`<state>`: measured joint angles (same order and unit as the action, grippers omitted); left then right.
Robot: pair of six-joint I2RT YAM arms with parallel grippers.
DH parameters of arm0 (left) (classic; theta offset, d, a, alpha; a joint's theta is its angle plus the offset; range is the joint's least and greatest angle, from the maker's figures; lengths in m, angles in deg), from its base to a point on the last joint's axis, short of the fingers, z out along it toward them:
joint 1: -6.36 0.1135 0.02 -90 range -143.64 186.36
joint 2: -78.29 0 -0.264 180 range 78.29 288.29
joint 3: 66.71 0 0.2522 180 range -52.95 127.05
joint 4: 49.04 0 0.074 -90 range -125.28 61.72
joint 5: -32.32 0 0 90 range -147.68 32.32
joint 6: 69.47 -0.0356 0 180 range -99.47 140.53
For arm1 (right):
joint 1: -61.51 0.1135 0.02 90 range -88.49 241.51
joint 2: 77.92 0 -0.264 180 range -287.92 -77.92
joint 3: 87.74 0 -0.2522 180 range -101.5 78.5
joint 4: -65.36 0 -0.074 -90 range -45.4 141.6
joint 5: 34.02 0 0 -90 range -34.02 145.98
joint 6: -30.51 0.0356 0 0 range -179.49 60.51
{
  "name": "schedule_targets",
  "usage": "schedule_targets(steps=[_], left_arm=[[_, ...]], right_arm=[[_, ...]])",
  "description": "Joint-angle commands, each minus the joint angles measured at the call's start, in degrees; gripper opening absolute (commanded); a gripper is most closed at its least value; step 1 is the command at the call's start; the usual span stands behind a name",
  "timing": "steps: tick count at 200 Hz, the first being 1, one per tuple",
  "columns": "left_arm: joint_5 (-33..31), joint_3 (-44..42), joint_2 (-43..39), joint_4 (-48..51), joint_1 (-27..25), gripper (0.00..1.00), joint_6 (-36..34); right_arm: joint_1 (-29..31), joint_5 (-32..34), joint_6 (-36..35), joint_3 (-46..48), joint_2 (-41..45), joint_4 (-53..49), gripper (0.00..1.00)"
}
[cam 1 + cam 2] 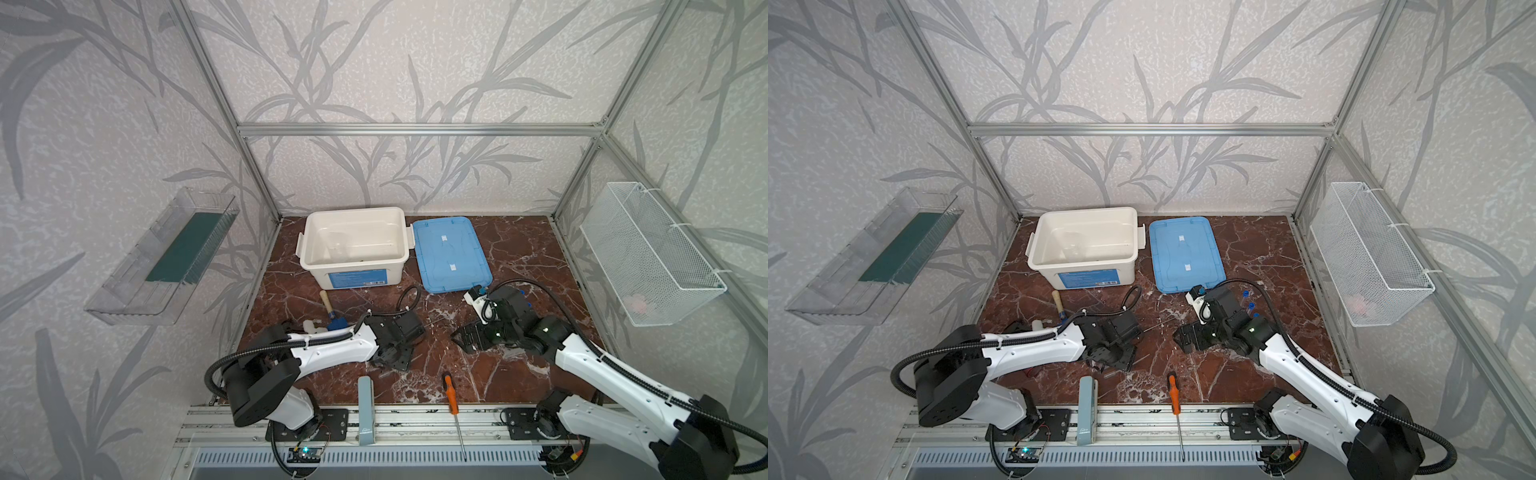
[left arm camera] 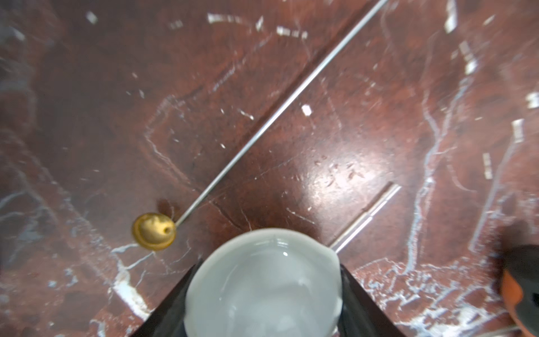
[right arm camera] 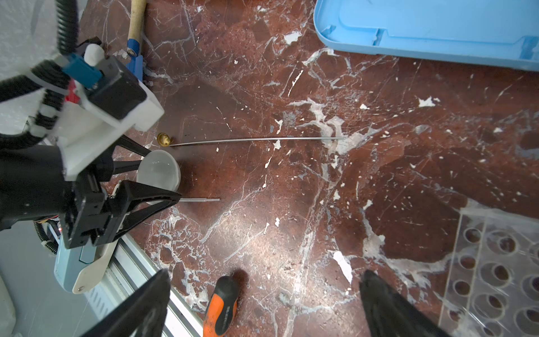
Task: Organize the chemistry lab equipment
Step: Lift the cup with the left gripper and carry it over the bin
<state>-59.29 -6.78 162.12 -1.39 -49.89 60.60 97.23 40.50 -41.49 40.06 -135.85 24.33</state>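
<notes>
I'm standing in what looks like a robotics test cell. An aluminium frame [image 1: 419, 129] boxes the space in, and leaf-patterned wallpaper panels [image 1: 374, 62] stand in for walls. A left arm [image 1: 332, 347] and a right arm [image 1: 602, 374], both white and black, are bolted to a metal rail [image 1: 415, 419] at the front edge of a marble-patterned desk [image 1: 519, 257]. Bare wiring and a lit circuit board [image 1: 303, 454] sit below the rail. A wire basket [image 1: 648, 253] and a clear plastic tray [image 1: 166, 257] hang off the side panels. A clear honeycomb tube rack [image 3: 493, 271] and a thin metal rod [image 3: 256, 140] on the desk give it a lab feel.
</notes>
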Motion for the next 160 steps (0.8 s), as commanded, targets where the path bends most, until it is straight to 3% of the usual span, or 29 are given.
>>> schedule_targets(steps=[1,35,74,119,160], left_arm=[[-3.57,2.44,-3.6,2.45,0.0,0.58,1.86],[-4.77,5.56,-5.89,6.35,0.09,0.5,0.57],[-6.57,12.36,-11.25,10.81,2.01,0.5,-4.14],[-1.35,24.53,-12.78,17.8,13.12,0.48,-11.43],[1.91,40.53,-4.25,22.44,24.91,0.45,-17.2]], right_arm=[[-0.13,-0.33,0.36,-1.32,0.8,-0.65,0.99],[-0.13,-0.27,0.21,-3.5,0.9,-0.94,0.99],[-0.08,0.07,0.61,-9.69,1.42,0.0,0.99],[-0.13,1.8,3.0,-14.9,-0.5,6.33,0.99],[-0.12,1.9,6.86,-21.82,-7.91,12.25,0.99]])
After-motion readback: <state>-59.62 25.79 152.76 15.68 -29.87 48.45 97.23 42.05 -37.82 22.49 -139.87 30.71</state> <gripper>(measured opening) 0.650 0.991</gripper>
